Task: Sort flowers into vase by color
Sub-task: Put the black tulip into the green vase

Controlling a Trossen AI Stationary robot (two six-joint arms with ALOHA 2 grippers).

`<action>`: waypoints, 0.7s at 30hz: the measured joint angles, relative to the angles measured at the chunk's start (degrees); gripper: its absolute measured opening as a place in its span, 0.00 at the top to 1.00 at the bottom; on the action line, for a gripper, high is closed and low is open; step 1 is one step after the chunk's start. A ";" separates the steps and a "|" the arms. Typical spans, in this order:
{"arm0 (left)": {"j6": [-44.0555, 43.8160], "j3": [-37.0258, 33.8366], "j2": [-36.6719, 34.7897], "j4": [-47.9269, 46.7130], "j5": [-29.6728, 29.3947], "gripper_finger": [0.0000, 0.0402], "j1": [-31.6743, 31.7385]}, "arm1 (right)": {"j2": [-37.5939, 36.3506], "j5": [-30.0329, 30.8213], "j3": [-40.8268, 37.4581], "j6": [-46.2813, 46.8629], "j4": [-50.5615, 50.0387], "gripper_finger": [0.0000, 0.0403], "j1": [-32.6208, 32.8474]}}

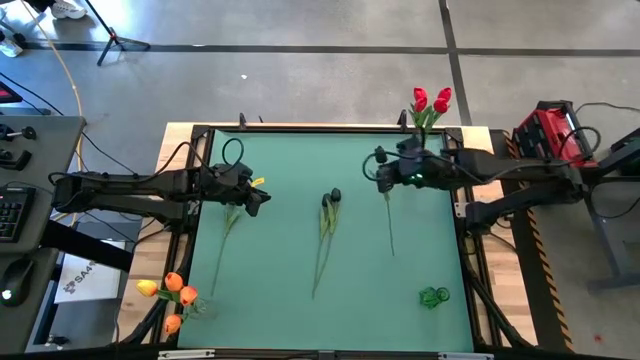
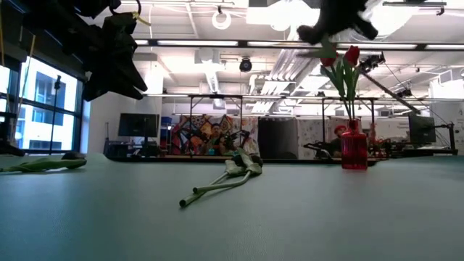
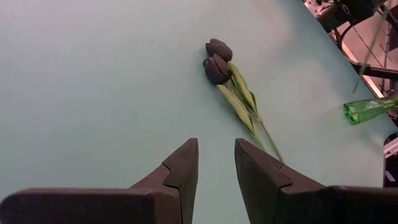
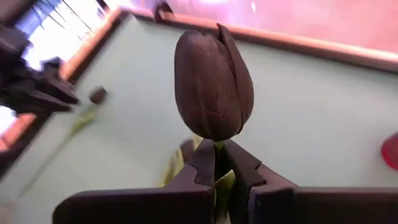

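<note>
Dark, nearly black petals make a smooth egg-shaped bud on the tulip (image 4: 213,84) that the right gripper (image 4: 220,163) pinches just under the head. Its long thin green stem (image 1: 389,222) hangs past the claw toward the near side of the smooth green table (image 1: 280,170). Behind this claw, at the far edge, stands a red vase (image 2: 354,154) with red tulips (image 1: 431,100). Two more dark tulips (image 3: 216,60) lie flat in the middle. The left gripper (image 3: 216,163) hovers at the left, fingers slightly apart, holding nothing in its wrist view. Orange tulips (image 1: 170,293) sit at the near left corner. A clear green glass vase (image 1: 434,296) lies near the right.
</note>
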 joint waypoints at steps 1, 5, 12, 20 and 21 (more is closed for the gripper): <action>0.05 0.00 0.00 0.00 -0.01 0.77 0.00 | -1.15 1.92 0.06 0.00 0.12 1.00 1.31; 1.05 0.00 0.00 0.05 -0.05 0.77 0.00 | -6.10 9.77 0.02 0.02 -0.29 1.00 7.48; 1.55 0.00 0.00 1.16 -0.09 0.77 0.07 | -13.13 14.62 -0.03 -3.38 -0.35 1.00 17.13; 1.55 0.02 -0.02 5.06 -0.09 0.77 0.07 | -19.96 9.81 -0.07 -4.90 -0.49 1.00 23.04; 1.55 0.02 -0.02 5.44 -0.09 0.77 0.07 | -20.92 9.13 -0.07 -4.92 -0.50 1.00 23.65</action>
